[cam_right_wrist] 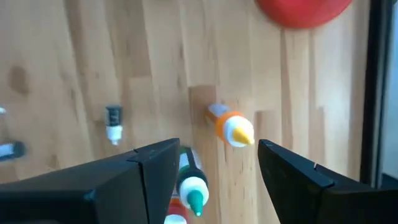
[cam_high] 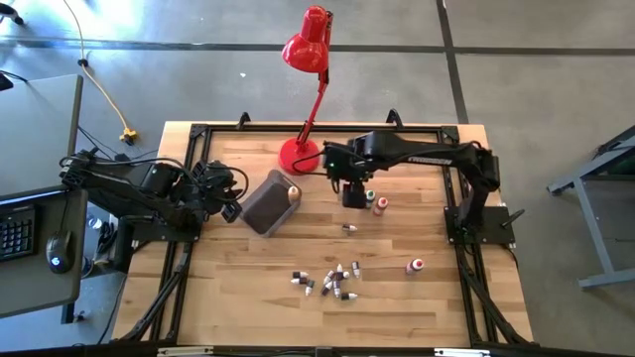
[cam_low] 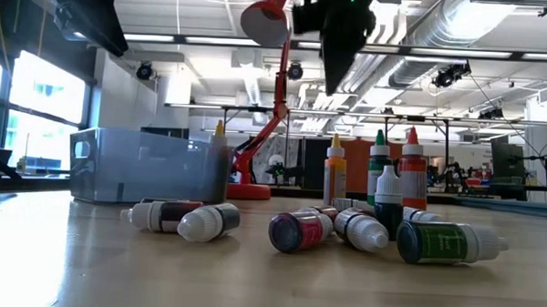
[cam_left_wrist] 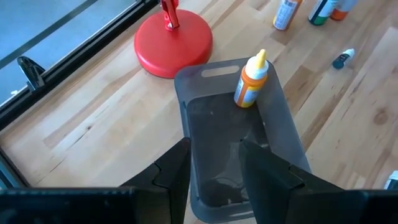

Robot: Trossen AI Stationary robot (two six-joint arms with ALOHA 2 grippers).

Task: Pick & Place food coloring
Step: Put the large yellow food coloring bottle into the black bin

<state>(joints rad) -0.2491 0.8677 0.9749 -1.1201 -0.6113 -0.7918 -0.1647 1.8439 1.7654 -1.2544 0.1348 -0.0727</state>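
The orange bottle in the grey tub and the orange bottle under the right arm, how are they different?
The orange bottle in the tub stands inside the grey tub in front of the left tool, while the orange bottle on the table stands on bare wood under the open right tool. The first is alone; the second has a green-tipped bottle beside it. Both are upright with yellowish tips.

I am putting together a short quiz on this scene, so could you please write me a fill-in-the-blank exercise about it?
1. One orange bottle stands inside the grey ____.
2. The desk lamp at the table's far edge is coloured ____.
3. The right gripper hangs with open jaws above a standing bottle that has a ____ cap.
4. The left gripper has its jaws open over the ____.

Missing words: tub; red; yellow; tub
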